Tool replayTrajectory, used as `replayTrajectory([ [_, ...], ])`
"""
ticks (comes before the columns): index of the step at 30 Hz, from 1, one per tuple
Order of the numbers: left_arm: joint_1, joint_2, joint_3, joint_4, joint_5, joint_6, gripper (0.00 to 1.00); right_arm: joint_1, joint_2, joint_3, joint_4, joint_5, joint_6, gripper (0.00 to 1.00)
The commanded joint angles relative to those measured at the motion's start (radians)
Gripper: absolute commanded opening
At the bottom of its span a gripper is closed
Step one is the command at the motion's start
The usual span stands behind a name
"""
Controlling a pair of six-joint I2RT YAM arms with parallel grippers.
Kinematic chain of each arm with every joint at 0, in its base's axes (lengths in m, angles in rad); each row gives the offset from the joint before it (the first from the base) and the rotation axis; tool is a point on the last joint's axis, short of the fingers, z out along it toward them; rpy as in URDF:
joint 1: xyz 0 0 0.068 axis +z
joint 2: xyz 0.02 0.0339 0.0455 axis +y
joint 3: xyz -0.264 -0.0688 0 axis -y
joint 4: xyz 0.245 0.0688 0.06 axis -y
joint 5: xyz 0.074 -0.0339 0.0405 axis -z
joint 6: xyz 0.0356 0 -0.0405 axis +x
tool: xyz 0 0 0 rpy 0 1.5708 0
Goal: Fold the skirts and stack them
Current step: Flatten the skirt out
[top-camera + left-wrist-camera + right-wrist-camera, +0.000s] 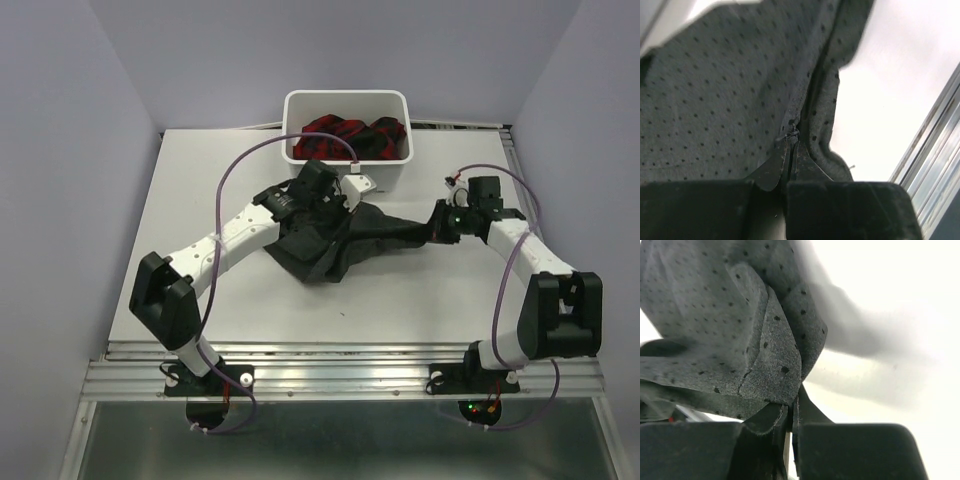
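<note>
A dark charcoal grey dotted cloth skirt point(325, 250) lies crumpled in the middle of the flat white table point(200, 200), drawn out between the 2 grippers. Its bulk is bunched on the left, just on the near side of the left gripper point(335, 200). A narrower band of it runs to the right and ends at the right gripper point(438, 225).

In the left wrist view, the left gripper point(791, 142) has its 2 jaws pressed together on a seam-like fold of the grey skirt point(715, 100). The dotted cloth spreads away from the fingertips, mostly to the left. Bare table shows on the right, with a ribbed silver metal rail point(935, 150) at the right edge of that view.

In the right wrist view, the right gripper point(791, 407) pinches a folded corner of the grey skirt point(740, 340), jaws tight on its edge. The cloth rises up and to the left from the tips, and the background is blurred white.

A red-and-dark-navy plaid cloth skirt point(345, 135) lies bunched inside a rectangular white plastic tub point(290, 130) at the far middle of the table, just beyond the left gripper. The grey skirt's far edge comes near the tub's near wall; whether they touch cannot be told. A thin purple cable point(235, 170) loops over the left arm.
</note>
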Motion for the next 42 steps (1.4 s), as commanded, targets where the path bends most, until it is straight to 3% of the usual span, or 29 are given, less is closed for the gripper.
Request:
replayTrajectory([
  [1, 0.015, -0.103, -0.094, -0.070, 0.060, 0.117, 0.01, -0.001, 0.009, 0.133, -0.027, 0.145, -0.171, 0.01],
  [4, 0.016, -0.131, -0.157, -0.061, 0.080, 0.136, 0.08, 0.010, 0.031, 0.184, -0.031, 0.152, -0.196, 0.01],
  [13, 0.013, -0.076, -0.152, 0.031, 0.074, 0.071, 0.50, 0.141, 0.023, 0.161, -0.055, 0.087, -0.196, 0.01],
  [23, -0.031, -0.082, -0.145, 0.039, 0.083, 0.091, 0.64, 0.150, 0.014, 0.158, -0.075, 0.086, -0.187, 0.01],
  [24, -0.040, -0.089, -0.151, 0.039, 0.071, 0.091, 0.70, 0.150, 0.014, 0.156, -0.077, 0.087, -0.187, 0.01],
  [30, -0.218, -0.132, -0.227, 0.089, -0.122, 0.097, 0.72, 0.150, 0.005, 0.124, -0.066, 0.101, -0.179, 0.01],
  [39, -0.373, -0.007, -0.243, 0.175, -0.485, 0.059, 0.70, 0.150, 0.009, 0.112, -0.064, 0.090, -0.147, 0.01],
  [42, -0.419, 0.019, -0.243, 0.203, -0.539, 0.059, 0.71, 0.150, 0.012, 0.099, -0.067, 0.057, -0.151, 0.01],
])
